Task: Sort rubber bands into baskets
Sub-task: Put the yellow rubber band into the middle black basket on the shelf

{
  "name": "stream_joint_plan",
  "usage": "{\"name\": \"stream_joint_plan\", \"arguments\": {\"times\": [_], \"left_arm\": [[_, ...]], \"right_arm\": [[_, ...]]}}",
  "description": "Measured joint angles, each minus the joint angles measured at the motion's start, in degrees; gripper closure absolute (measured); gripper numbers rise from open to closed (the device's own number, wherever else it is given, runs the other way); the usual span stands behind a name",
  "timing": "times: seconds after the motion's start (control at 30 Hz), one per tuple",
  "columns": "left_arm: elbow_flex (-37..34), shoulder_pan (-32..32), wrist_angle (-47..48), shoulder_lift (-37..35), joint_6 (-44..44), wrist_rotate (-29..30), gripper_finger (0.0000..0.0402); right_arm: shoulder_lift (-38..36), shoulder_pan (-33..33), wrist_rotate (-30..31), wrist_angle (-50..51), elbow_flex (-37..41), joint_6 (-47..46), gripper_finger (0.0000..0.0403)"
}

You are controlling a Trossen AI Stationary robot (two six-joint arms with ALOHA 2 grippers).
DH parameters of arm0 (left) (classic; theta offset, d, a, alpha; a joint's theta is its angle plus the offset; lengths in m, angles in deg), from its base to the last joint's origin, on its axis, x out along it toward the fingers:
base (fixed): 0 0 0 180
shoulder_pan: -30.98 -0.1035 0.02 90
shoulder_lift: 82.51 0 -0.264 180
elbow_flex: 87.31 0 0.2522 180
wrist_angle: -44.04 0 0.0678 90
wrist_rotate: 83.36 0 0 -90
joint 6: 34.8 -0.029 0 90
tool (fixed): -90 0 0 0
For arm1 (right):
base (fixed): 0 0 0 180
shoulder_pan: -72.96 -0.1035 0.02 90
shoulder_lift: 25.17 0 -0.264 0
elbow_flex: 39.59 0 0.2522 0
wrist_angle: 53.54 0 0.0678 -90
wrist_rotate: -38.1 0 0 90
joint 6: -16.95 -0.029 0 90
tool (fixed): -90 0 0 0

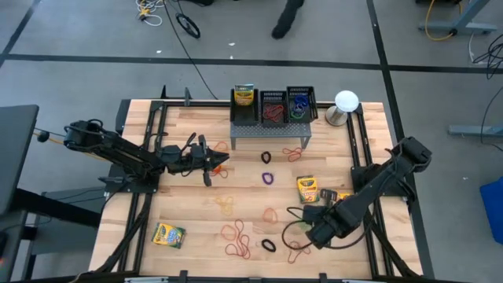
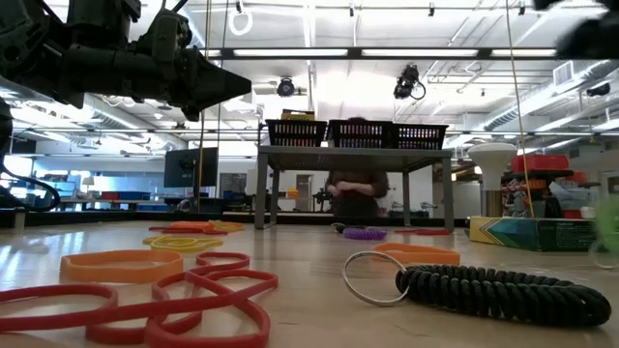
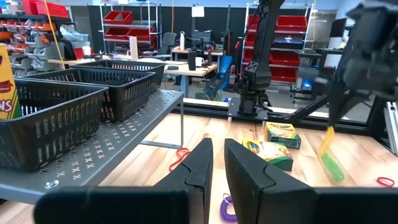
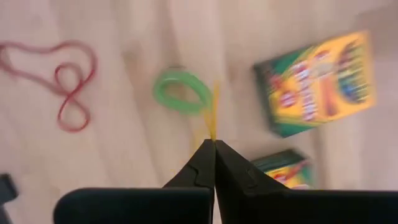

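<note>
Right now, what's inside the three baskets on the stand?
Left basket: a crayon box standing upright. Middle basket: red rubber bands. Right basket: blue and green rubber bands. Anything beneath those piles is hidden.

— Where are the baskets (image 1: 274, 106)?

— Three black mesh bins side by side on a grey stand at the table's far edge. The middle one holds red bands, the right one blue and green.

— And the rubber bands (image 1: 237, 240)?

— Scattered flat on the wood: red and orange loops near the front edge, a purple one (image 1: 269, 178) mid-table, a black one (image 1: 269, 245) by the front. A thin yellow band (image 4: 213, 118) is pinched in the right gripper (image 4: 214, 144), off the table, with a green loop (image 4: 181, 91) beneath it.
</note>
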Motion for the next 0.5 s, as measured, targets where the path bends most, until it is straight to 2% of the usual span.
{"name": "stream_joint_plan", "arguments": {"times": [0.3,0.5], "left_arm": [[0.0,0.0,0.01,0.0,0.0,0.01,0.0355],[0.0,0.0,0.0,0.02,0.0,0.0,0.0355]], "right_arm": [[0.0,8.54,9.28,0.94,-9.77,13.15,0.0399],[0.0,14.42,11.94,-8.11,-12.4,24.62,0.0399]]}}
